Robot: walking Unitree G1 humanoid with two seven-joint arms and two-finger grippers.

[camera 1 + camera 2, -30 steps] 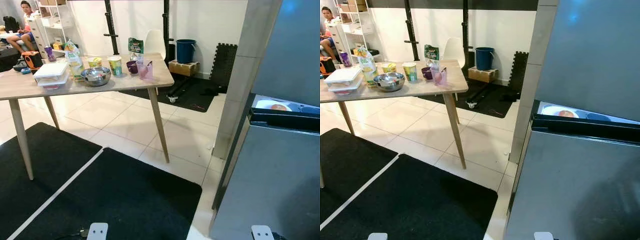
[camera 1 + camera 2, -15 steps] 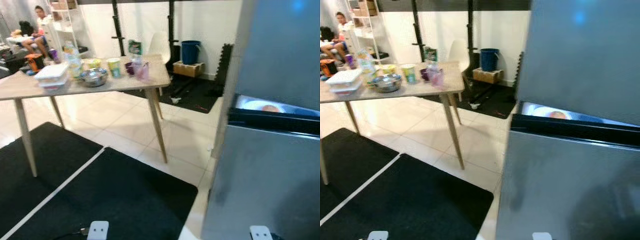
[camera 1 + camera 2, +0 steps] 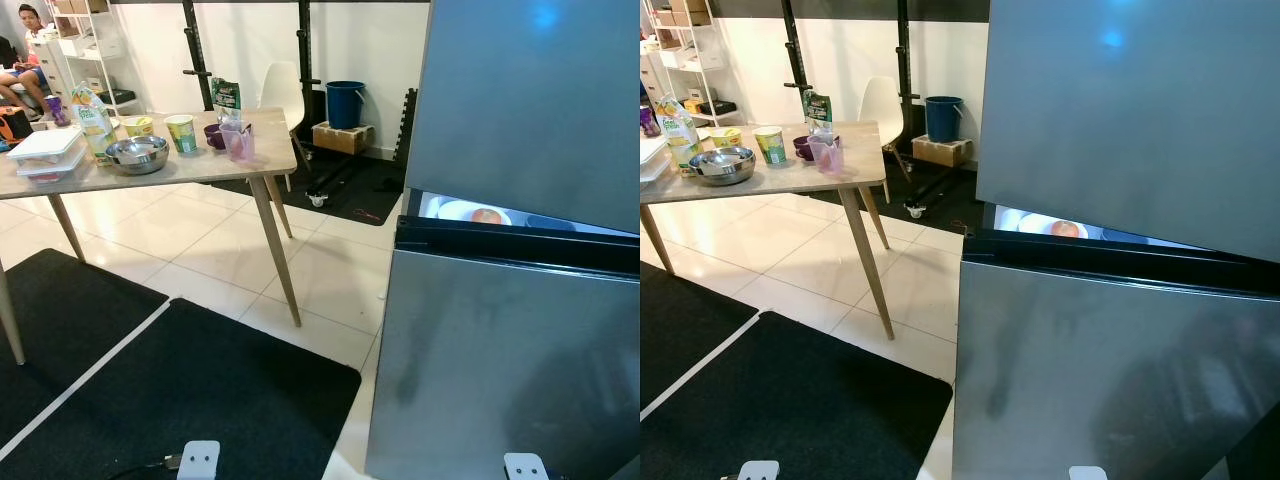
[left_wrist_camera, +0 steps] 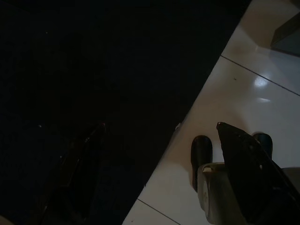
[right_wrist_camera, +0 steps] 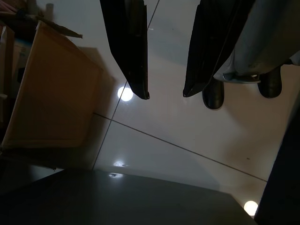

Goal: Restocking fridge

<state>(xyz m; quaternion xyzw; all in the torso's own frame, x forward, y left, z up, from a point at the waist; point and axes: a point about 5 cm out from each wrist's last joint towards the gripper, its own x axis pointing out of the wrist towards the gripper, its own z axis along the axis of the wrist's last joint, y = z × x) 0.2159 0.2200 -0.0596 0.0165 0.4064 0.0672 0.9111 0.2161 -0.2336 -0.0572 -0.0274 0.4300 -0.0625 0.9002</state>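
Fridge (image 3: 520, 300): cut off by the right and bottom frame edges. Through the door gap, a plate (image 3: 470, 212) is partly hidden; its contents cannot be identified. Person (image 3: 25, 70), upper left: cropped by the frame edge. Left wrist view: largely dark, with one finger (image 4: 75, 173) barely discernible.

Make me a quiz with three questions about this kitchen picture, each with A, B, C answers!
1. Where is the metal bowl?
A. on the wooden table
B. on the floor
C. inside the fridge

2. What colour is the bucket by the wall?
A. red
B. blue
C. yellow

3. How is the fridge's upper door?
A. shut tight
C. taken off
B. a little open

Answers:
1 A, the bowl sits on the tabletop beside the cups.
2 B, the bucket is dark blue.
3 B, a lit gap shows a plate inside.
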